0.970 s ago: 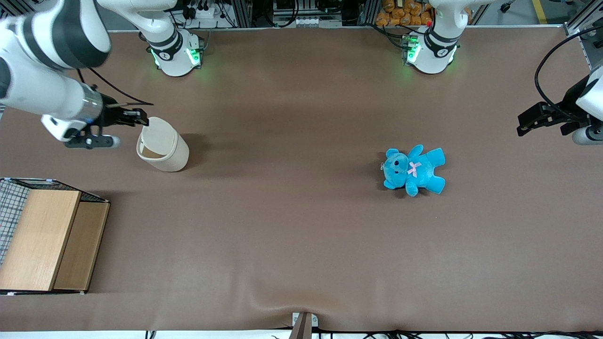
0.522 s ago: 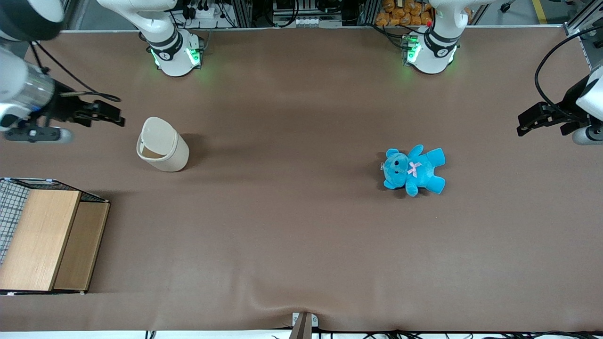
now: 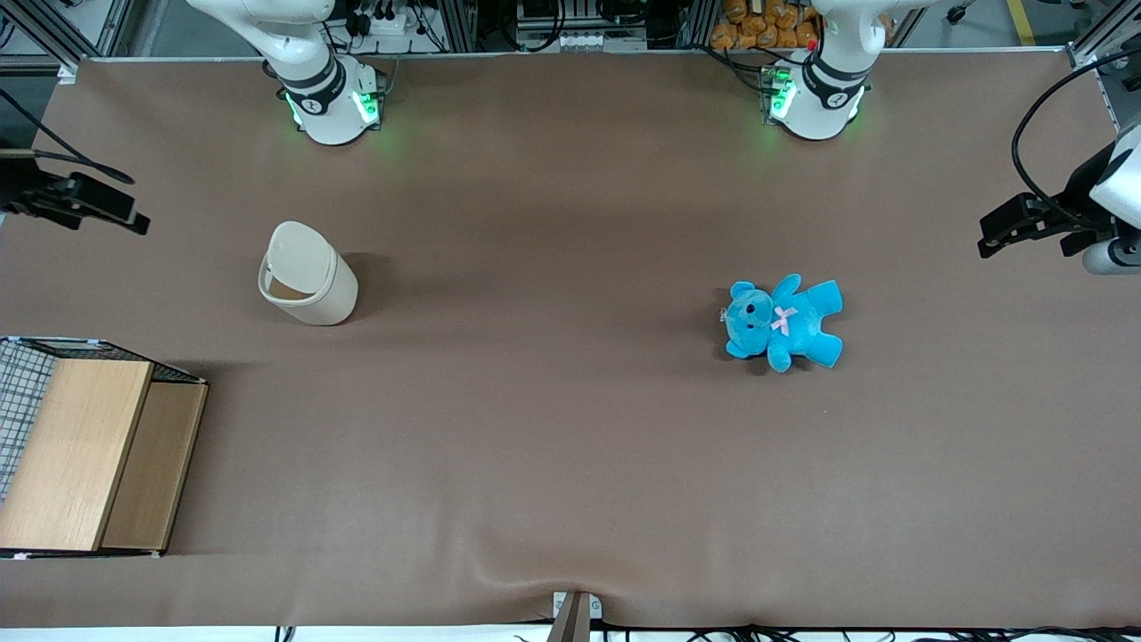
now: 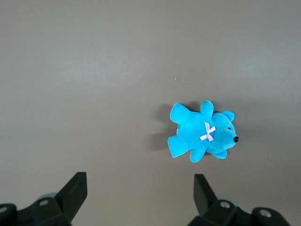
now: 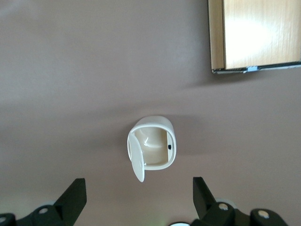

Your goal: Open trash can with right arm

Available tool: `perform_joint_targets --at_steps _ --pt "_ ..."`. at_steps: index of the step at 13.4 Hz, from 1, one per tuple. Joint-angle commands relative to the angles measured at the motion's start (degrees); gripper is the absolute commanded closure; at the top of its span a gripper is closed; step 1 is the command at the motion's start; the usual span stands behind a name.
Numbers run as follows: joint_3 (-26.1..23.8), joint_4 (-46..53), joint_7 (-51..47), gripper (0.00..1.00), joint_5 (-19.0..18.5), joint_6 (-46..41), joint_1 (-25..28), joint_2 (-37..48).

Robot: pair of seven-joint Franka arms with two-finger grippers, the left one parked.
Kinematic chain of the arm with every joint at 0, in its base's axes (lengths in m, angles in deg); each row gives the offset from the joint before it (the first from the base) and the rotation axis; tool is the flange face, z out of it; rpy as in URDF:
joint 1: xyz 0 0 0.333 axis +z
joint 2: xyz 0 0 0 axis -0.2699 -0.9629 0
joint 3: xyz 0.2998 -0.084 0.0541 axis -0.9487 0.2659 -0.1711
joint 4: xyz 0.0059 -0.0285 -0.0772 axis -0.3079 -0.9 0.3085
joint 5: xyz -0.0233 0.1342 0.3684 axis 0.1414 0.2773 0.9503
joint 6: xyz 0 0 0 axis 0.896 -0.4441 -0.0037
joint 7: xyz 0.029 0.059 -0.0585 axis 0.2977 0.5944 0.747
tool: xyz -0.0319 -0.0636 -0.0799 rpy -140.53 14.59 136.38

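Observation:
The cream-white trash can (image 3: 310, 290) stands upright on the brown table with its flat lid (image 3: 299, 256) tipped up on its hinge, so the inside shows. In the right wrist view the can (image 5: 155, 141) is seen from above with its mouth uncovered and the lid (image 5: 136, 160) standing on edge. The right arm's black gripper (image 3: 132, 221) is at the working arm's end of the table, well apart from the can and touching nothing. Its fingers (image 5: 75, 193) are spread wide and hold nothing; the gripper (image 5: 138, 197) is well above the can.
A blue teddy bear (image 3: 783, 321) lies toward the parked arm's end of the table and also shows in the left wrist view (image 4: 202, 136). A wooden-topped wire-mesh box (image 3: 89, 455) sits nearer the front camera than the can, also in the right wrist view (image 5: 256, 33).
The gripper has drawn away from the can's lid toward the working arm's end of the table, most of the arm leaving the front view. The lid stays raised.

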Motion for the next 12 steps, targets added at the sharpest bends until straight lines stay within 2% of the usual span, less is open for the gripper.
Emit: perform_joint_targets --at_steps 1,6,12 --pt "-0.85 5.38 -0.11 0.0 -0.47 -1.48 -0.41 -0.96" --pt "-1.12 6.18 -0.11 0.0 -0.39 -0.52 0.38 -2.09" --pt "-1.12 6.36 1.65 0.0 -6.36 -0.34 2.4 -2.54"
